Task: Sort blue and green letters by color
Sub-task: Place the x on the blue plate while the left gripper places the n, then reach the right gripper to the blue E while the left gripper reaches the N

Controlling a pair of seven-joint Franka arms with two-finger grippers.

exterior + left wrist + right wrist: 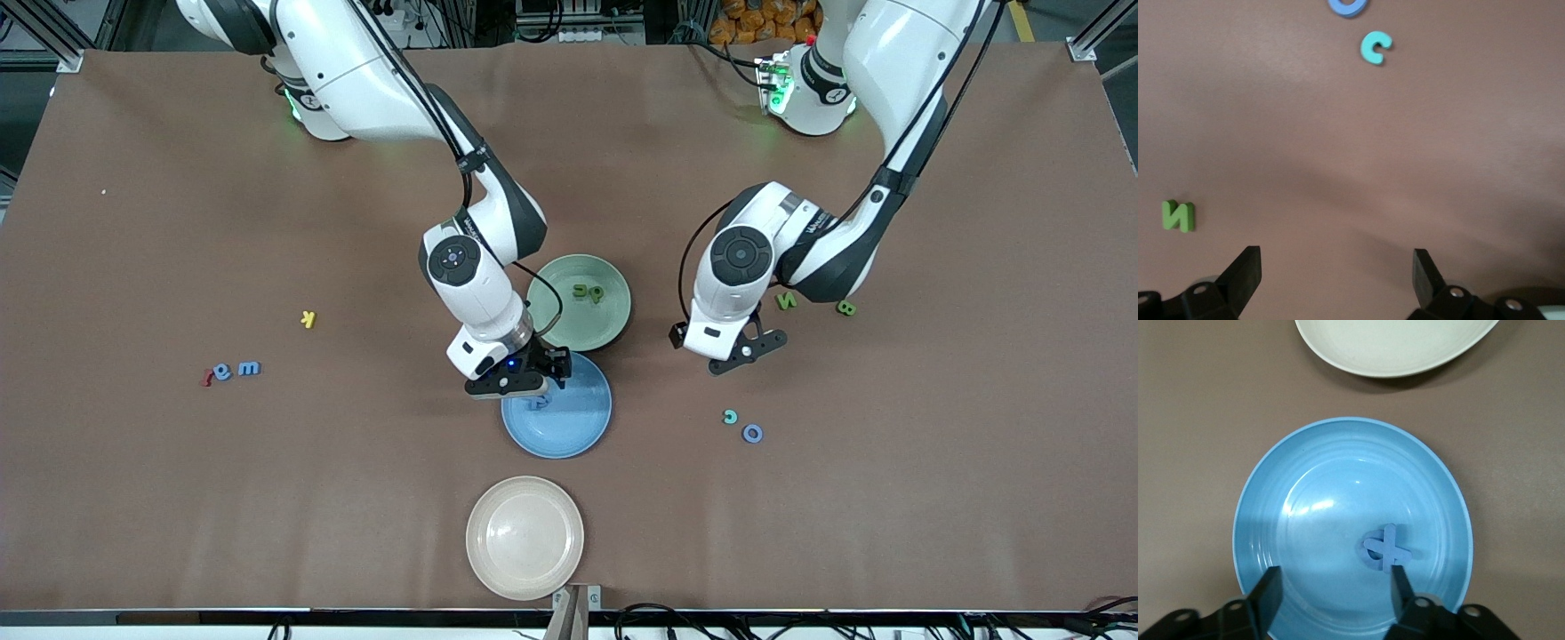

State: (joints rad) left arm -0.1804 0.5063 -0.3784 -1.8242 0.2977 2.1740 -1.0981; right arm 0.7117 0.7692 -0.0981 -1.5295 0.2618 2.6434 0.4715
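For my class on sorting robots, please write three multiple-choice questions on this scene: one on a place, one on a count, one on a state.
1. Where is the right end effector?
A. over the blue plate
B. over the cream plate
C. over the yellow k

2. How many letters lie in the green plate?
A. none
B. two
C. five

3. How is the left end effector?
A. shut on a letter
B. open, holding nothing
C. out of view

Key: 1 A, a blue letter lies in the plate beneath it; 2 B, two green letters show there; 3 B, its fingers stand apart over bare table.
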